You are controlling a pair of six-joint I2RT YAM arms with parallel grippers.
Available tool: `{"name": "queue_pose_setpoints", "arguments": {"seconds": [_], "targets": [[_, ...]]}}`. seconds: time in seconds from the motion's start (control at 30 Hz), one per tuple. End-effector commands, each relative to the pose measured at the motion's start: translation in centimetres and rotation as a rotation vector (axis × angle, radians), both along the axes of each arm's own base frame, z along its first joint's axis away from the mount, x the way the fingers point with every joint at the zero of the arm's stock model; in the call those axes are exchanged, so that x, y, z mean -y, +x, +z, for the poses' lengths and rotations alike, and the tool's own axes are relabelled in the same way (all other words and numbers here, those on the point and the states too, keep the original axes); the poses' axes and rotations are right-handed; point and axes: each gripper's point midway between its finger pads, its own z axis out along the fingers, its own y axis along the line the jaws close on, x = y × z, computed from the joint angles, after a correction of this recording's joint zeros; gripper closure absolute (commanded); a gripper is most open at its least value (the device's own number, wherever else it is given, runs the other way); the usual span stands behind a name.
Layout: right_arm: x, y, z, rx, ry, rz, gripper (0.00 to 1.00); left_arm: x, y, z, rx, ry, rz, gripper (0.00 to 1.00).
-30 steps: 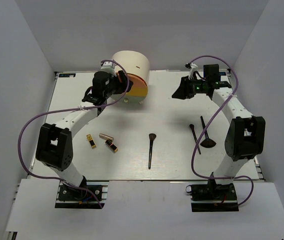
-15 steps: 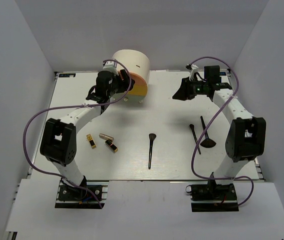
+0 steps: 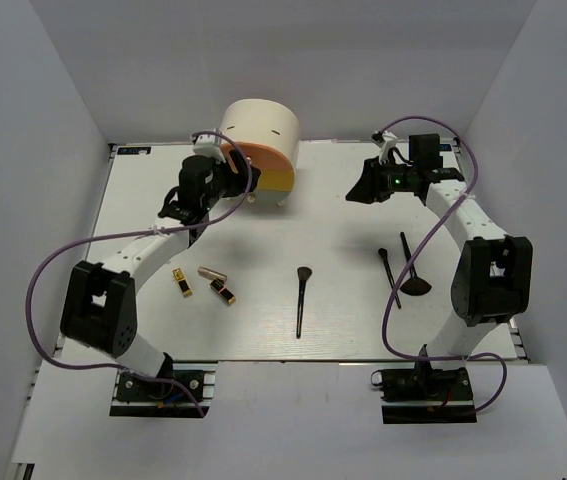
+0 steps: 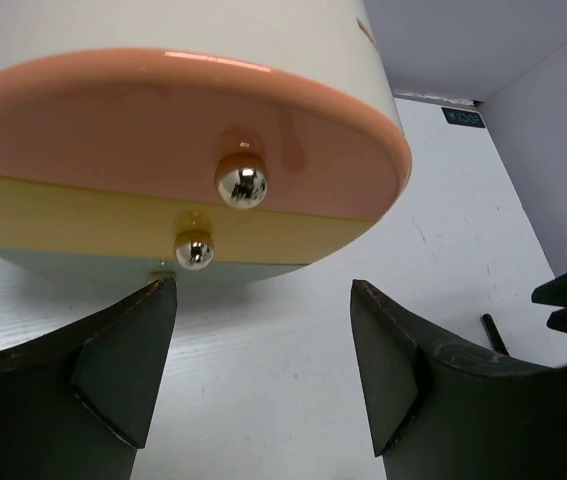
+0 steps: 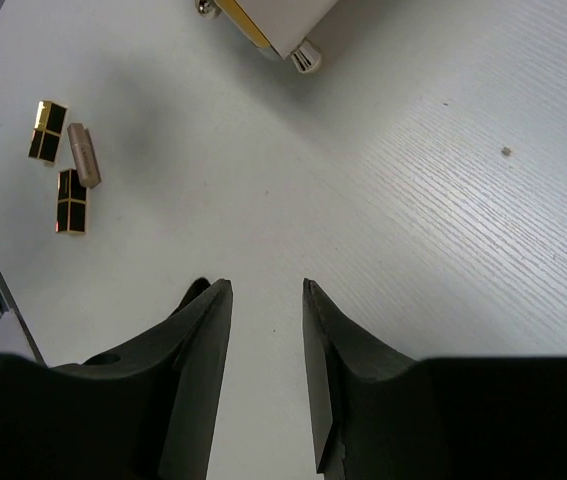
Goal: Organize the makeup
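**Makeup loose on the counter, both jaws empty**

From above, the left arm (image 3: 138, 243) reaches to the cream half-round box (image 3: 261, 125) at the far edge of the counter (image 3: 343, 215). Its jaws are right at the box's orange front. The right arm (image 3: 463, 212) holds its jaws over the far right of the counter.

The makeup lies in three spots. At the near left, a rose-gold lipstick (image 3: 212, 272) sits between one gold-black lipstick (image 3: 182, 282) and a second gold-black lipstick (image 3: 223, 292). A black-handled brush (image 3: 301, 305) lies alone in the middle. On the right, a thin brush (image 3: 390, 275) lies just beside a fan brush (image 3: 414, 286).

At the left wrist, the jaws are spread wide with nothing between them. They face the box's peach-orange drawer (image 4: 93, 120), which sits over a yellow drawer (image 4: 63, 215). Each drawer has a shiny round knob — upper knob (image 4: 241, 185), lower knob (image 4: 194, 250) — and the jaws touch neither.

At the right wrist, the jaws stand a narrow gap apart and pinch nothing, above bare counter. The three lipsticks lie at the upper left of this view, well apart from them.
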Motion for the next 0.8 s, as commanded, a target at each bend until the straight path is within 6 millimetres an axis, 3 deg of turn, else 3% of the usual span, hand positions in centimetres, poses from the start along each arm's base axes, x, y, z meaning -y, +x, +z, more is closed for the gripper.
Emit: {"name": "queue_pose_setpoints", "arguments": {"seconds": [0.0, 0.17, 0.3, 0.33, 0.5, 0.77], "targets": [[0.2, -0.1, 1.4, 0.058, 0.005, 0.002, 0.59, -1.0, -1.5, 1.5, 0.036, -0.022, 0.032, 0.2], [0.2, -0.1, 1.3, 0.058, 0.003, 0.003, 0.59, -0.9, -1.2, -0.8, -0.01, -0.012, 0.034, 0.25], [0.3, 0.0, 1.3, 0.063, 0.0, -0.002, 0.59, -0.3, -0.1, -1.9, -0.023, -0.007, 0.026, 0.33], [0.3, 0.0, 1.4, 0.065, -0.001, -0.001, 0.59, -0.2, 0.3, -2.9, -0.043, 0.003, 0.026, 0.33], [0.4, 0.1, 1.4, 0.066, -0.001, -0.008, 0.59, 0.3, 1.8, -3.7, -0.05, 0.008, 0.033, 0.36], [0.9, 0.2, 1.2, 0.062, -0.003, -0.019, 0.59, -0.7, 4.0, -5.3, -0.066, 0.038, 0.105, 0.36]]}}
